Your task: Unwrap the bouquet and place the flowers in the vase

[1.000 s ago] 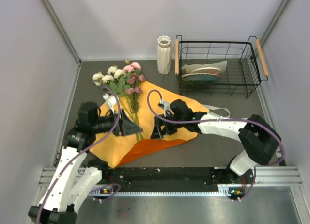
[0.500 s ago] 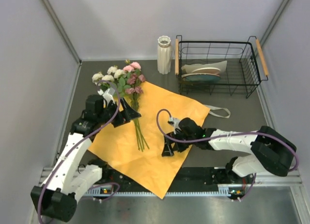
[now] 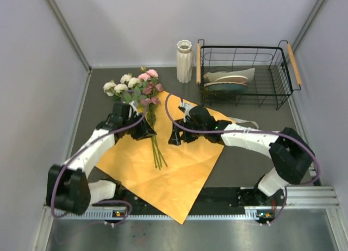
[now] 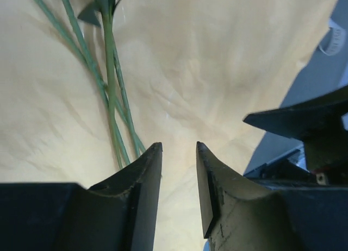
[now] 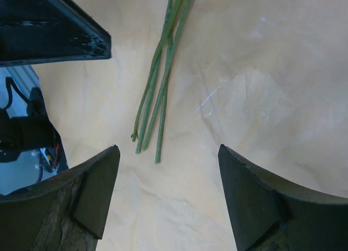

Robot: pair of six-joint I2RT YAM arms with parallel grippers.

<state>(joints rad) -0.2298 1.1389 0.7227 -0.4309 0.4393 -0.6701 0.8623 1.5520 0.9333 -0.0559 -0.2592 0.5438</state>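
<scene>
Between the narrowed, empty left pincer (image 4: 179,145) and the wide right pincer (image 5: 167,149), the flowers (image 3: 142,88) are lying stems-nearward on orange paper (image 3: 179,169), closest beside the left one.

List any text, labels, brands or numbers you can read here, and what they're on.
No readable text in any view.
On the orange paper: nothing printed, in the overhead view or either wrist view.
On the vase: plain white, no mark.
On the wire basket and the plates in it: no label visible.
On the rail by the arm bases, coloured specks: too small to read.
</scene>
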